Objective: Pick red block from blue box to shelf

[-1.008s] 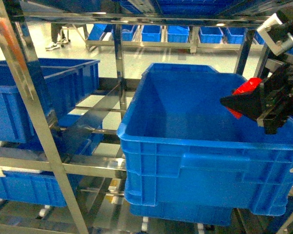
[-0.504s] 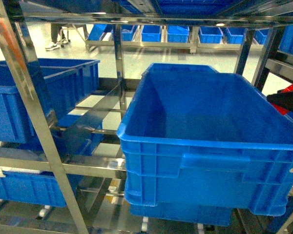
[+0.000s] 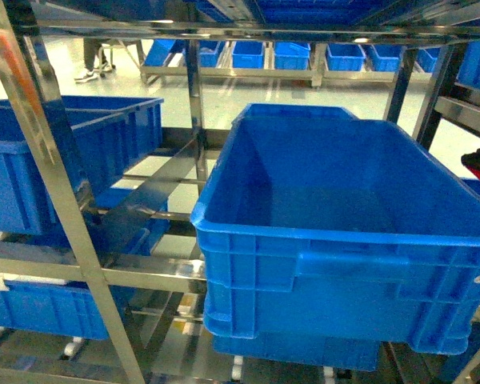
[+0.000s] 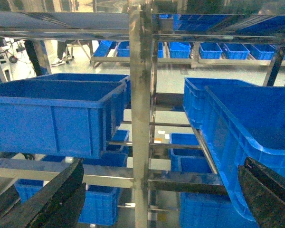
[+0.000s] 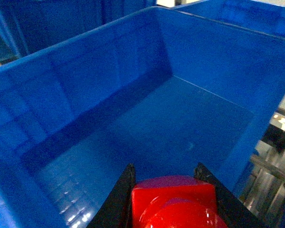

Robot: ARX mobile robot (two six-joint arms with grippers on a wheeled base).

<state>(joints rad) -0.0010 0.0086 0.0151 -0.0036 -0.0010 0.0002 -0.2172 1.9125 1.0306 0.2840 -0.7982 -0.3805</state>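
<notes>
From my seat, the left gripper (image 4: 156, 199) hangs low before the shiny stainless-steel shelf (image 4: 141, 118), its dark fingers spread wide and holding nothing. Right of it on the rack sits the large royal-blue ribbed crate (image 3: 336, 264). My right gripper (image 5: 173, 199) is clamped on the small glossy red block (image 5: 173, 202), poised beyond that crate's right wall. I'd lower it squarely onto the shelf before letting go. I can read no labels or writing anywhere.
</notes>
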